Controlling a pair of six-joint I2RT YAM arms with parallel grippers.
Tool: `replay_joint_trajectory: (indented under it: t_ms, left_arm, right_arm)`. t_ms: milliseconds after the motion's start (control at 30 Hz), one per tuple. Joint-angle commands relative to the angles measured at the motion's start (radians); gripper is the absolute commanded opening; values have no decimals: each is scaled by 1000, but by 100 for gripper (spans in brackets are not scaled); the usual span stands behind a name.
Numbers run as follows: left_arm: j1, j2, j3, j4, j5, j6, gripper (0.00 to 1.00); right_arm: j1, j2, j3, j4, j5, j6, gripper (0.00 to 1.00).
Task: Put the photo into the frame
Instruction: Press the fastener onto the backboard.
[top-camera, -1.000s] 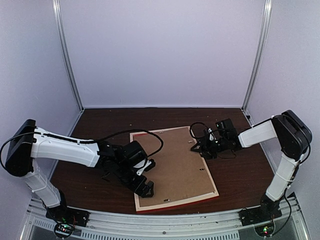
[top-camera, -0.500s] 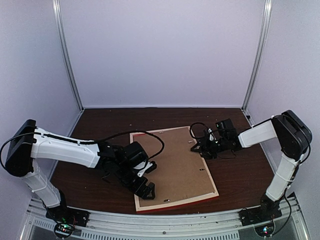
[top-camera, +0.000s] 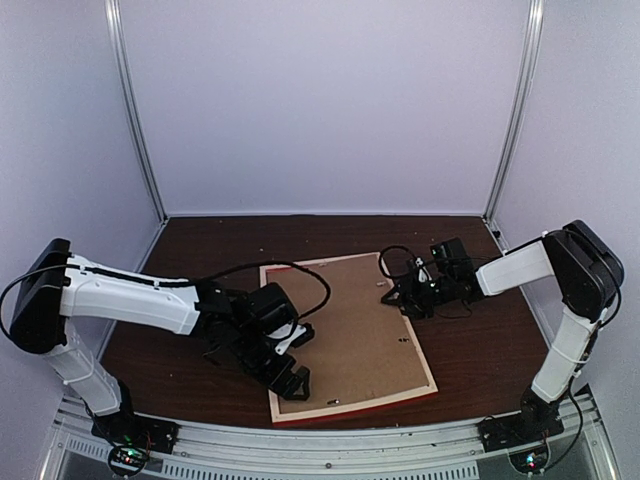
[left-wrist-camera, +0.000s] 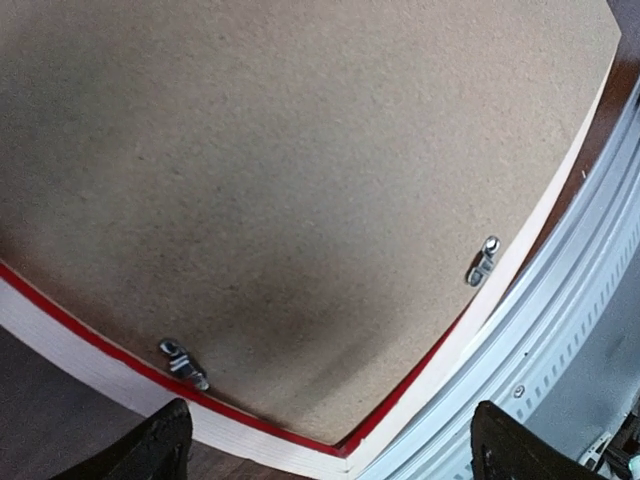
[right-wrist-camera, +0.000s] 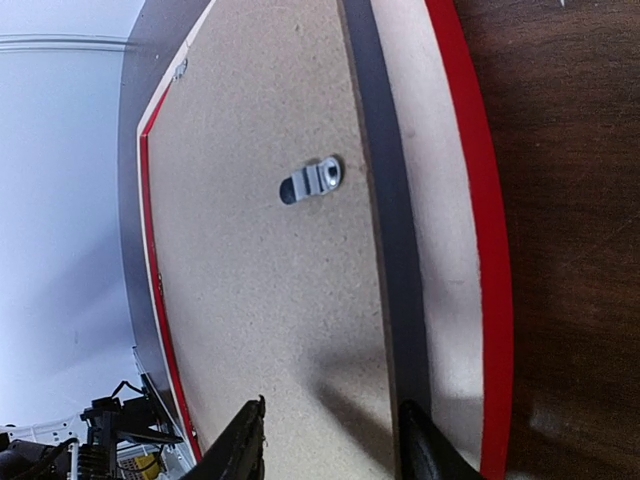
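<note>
Filling the middle of the dark table (top-camera: 200, 240), the frame (top-camera: 355, 404) lies face down with a brown backing board (top-camera: 345, 320) set in it. The left gripper (top-camera: 298, 358) hovers over its near left corner, fingers spread wide. The right gripper (top-camera: 398, 303) sits at its far right edge, fingers partly apart astride the board's rim, beside a metal turn clip (right-wrist-camera: 312, 182).

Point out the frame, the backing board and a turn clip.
frame (top-camera: 355, 401): top view, on its near strip.
backing board (top-camera: 350, 315): top view, on the middle of the brown panel.
turn clip (right-wrist-camera: 312, 182): right wrist view, on the middle of the metal tab.
</note>
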Motion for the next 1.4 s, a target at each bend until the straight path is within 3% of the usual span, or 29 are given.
replay_joint_trajectory:
  t_ms: [0,133,700,1367]
  left_arm:
    - [2,-57,65,-65,-144,43,98]
    - [50,-74,98,-106,-228,57,98]
    - [346,7,108,-60,-245,109,98]
    - [375,97,125,3,-230,116,98]
  right_arm:
    - [21,-15,26,-46,26,-42,45]
    - [37,-14,62,-111,50,-80,45]
    - [101,6,190,-337,167,-181,49]
    - [103,-51,226,-488,309,-262,57]
